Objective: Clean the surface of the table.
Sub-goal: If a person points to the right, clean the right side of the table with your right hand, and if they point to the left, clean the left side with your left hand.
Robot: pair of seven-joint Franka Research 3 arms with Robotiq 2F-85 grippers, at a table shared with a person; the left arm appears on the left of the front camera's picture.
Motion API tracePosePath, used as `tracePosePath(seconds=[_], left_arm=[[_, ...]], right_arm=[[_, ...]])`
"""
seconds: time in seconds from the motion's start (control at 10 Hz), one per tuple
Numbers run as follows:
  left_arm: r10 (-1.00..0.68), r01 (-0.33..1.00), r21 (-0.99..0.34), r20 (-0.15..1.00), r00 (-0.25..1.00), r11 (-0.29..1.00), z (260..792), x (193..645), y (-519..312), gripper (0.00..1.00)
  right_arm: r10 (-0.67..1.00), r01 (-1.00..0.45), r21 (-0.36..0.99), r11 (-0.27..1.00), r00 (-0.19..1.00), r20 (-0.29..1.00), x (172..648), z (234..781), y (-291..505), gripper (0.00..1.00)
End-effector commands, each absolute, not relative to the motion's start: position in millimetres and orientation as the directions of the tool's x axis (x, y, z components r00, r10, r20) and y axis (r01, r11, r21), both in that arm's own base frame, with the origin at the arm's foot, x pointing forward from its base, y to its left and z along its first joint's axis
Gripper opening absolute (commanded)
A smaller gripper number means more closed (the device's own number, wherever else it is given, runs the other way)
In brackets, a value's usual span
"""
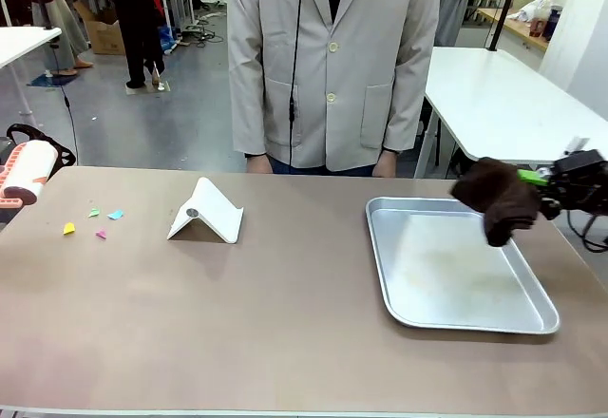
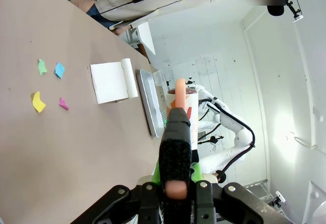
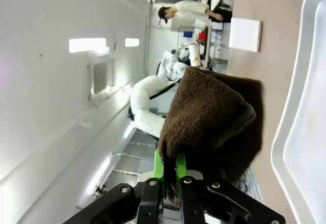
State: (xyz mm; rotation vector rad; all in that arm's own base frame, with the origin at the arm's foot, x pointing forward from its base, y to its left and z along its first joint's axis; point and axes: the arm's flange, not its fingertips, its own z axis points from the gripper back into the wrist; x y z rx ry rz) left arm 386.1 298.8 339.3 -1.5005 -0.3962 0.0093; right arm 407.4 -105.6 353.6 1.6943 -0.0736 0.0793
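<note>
Both claws pinch cleaning tools over the wide, matte brownish-taupe table, which spans the foreground.
The right gripper is pressed onto a dark brown knitted cloth hanging above the far right corner of the shiny rectangular metal tray. At the table's left edge, the left gripper clamps the handle of a white lint roller. Small coloured paper scraps lie near a white folded stand.
</note>
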Motion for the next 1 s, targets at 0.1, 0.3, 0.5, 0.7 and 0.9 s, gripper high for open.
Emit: tracePosePath(seconds=[0.1, 0.3, 0.5, 0.7, 0.9], left_arm=[[0.247, 0.256, -0.964, 0.267, 0.931, 0.079, 341.7, 383.0, 296.6, 0.00], [0.247, 0.256, -0.964, 0.267, 0.931, 0.079, 341.7, 383.0, 296.6, 0.00], [0.247, 0.256, -0.964, 0.267, 0.931, 0.079, 341.7, 383.0, 296.6, 0.00], [0.247, 0.256, -0.964, 0.267, 0.931, 0.079, 341.7, 383.0, 296.6, 0.00], [0.247, 0.256, -0.964, 0.267, 0.931, 0.079, 341.7, 383.0, 296.6, 0.00]], right_arm=[[0.005, -0.212, 0.977, -0.005, 0.977, 0.212, 368.0, 371.9, -132.8, 0.11], [-0.056, -0.220, 0.975, 0.024, 0.974, 0.221, 356.4, 368.1, -137.3, 0.11], [0.005, -0.182, 0.983, -0.026, 0.983, 0.183, 372.4, 372.5, -143.1, 0.11], [0.005, -0.182, 0.983, -0.026, 0.983, 0.183, 372.4, 372.5, -143.1, 0.11], [0.005, -0.182, 0.983, -0.026, 0.983, 0.183, 372.4, 372.5, -143.1, 0.11]])
